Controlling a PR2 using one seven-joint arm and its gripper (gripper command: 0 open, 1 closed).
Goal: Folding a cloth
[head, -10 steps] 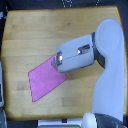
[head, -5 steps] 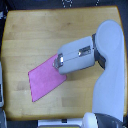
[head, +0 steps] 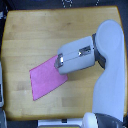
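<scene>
The pink-magenta cloth point(head: 45, 78) lies flat on the wooden tabletop point(head: 45, 35), toward the exterior view's lower left. My gripper point(head: 59, 62) reaches in from the exterior view's right and hovers over the cloth's upper right corner, hiding that corner. The white gripper housing covers the fingertips, so whether they are open or pinching the fabric does not show.
The white arm and robot body point(head: 110, 75) fill the exterior view's right side. Dark objects sit beyond the table's far edge point(head: 65, 4). A pale object point(head: 2, 92) stands at the left edge of the view.
My gripper and the cloth have both shifted slightly toward the exterior view's right.
</scene>
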